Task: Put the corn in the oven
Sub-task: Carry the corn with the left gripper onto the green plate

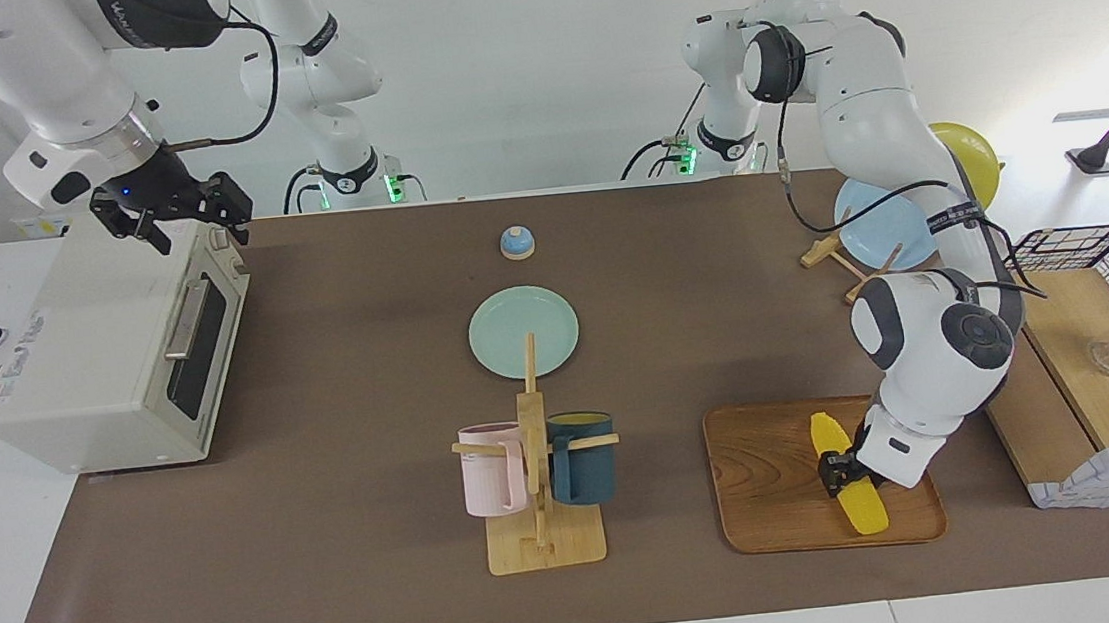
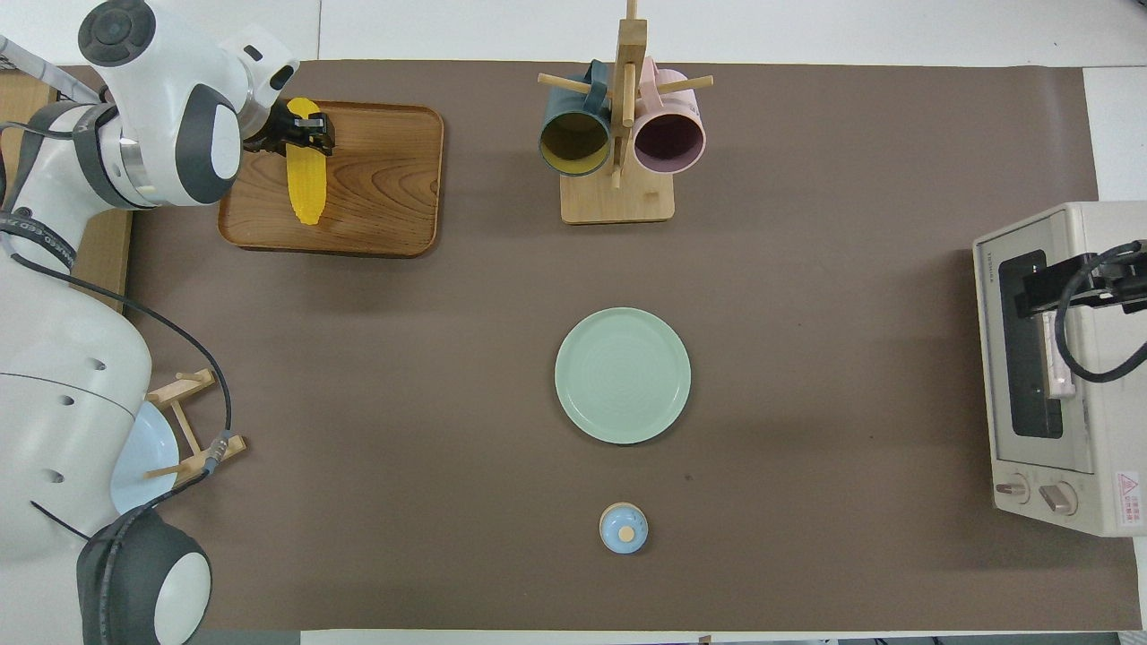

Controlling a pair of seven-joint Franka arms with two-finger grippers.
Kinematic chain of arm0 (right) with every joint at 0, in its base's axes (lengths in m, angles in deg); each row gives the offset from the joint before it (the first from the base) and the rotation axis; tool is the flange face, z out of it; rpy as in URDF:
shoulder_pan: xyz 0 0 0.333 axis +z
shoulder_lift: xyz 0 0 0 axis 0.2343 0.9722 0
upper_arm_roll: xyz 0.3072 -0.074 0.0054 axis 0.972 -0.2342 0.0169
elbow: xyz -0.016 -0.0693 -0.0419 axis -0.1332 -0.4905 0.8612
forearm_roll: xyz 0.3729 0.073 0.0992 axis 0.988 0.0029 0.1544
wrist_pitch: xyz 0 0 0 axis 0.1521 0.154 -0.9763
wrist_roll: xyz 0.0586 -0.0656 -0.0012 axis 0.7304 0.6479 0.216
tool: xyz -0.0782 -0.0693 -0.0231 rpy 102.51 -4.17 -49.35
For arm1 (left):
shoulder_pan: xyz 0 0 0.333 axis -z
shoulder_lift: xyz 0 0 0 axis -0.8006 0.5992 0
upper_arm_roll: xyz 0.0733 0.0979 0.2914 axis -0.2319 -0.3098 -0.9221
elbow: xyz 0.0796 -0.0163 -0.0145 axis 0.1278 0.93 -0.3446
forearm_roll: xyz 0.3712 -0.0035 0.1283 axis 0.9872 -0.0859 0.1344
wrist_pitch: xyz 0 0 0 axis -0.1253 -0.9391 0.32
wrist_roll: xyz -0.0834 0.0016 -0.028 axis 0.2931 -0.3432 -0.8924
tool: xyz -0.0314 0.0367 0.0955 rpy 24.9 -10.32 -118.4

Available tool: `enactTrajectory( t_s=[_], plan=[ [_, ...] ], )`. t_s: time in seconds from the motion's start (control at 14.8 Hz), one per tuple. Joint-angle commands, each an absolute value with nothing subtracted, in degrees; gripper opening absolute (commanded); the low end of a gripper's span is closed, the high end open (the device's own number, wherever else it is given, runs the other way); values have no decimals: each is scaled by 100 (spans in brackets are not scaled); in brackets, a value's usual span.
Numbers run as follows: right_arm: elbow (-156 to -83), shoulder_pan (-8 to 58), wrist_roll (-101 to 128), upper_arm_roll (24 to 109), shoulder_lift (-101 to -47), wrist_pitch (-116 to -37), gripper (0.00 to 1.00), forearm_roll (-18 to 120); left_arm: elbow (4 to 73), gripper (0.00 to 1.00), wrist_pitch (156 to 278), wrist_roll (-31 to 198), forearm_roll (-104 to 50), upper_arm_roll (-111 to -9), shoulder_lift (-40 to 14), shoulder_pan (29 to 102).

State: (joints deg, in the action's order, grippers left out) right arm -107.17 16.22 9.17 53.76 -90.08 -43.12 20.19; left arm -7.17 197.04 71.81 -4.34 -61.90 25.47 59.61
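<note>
Grasp step: left gripper (image 1: 838, 474) pinches the corn (image 1: 851, 479) on the tray (image 1: 766, 494). Right gripper (image 1: 170, 217) waits spread over the oven (image 1: 86, 352). Next: lift, carry; door's shut.

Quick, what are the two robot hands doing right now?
Left gripper: shut on the corn, on the wooden tray.
Right gripper: open, holding nothing, over the oven.
</note>
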Motion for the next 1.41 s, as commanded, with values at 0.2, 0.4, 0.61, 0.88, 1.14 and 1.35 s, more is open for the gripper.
enactTrajectory(
  t_s=[0.2, 0.4, 0.61, 0.88, 1.14, 1.35],
  plan=[
    [-10745, 1583, 1010, 5393, -9070, -4234, 100, 2034, 299, 0, 18874, 7734, -916, -6250, 980, 6118],
    [-10745, 1574, 1018, 5402, -9070, -4242, 100, 2034, 1715, 0, 18936, 8209, -942, -6233, -286, 6591],
    [-10754, 1583, 1010, 5393, -9070, -4242, 100, 2034, 2693, 0, 18971, 9114, -942, -6233, -1132, 7425],
    [-10745, 1583, 1018, 5393, -9070, -4225, 100, 2034, 3300, 0, 19761, 9995, -942, -6233, -1345, 8568],
    [-10780, 1636, 1027, 5402, -9105, -4146, 100, 2034, 3740, 0, 20911, 10461, -951, -6233, -1047, 9387],
    [-10780, 1610, 1018, 5402, -9114, -4049, 100, 2034, 3732, 0, 21421, 10645, -951, -6233, -643, 9669]
  ],
)
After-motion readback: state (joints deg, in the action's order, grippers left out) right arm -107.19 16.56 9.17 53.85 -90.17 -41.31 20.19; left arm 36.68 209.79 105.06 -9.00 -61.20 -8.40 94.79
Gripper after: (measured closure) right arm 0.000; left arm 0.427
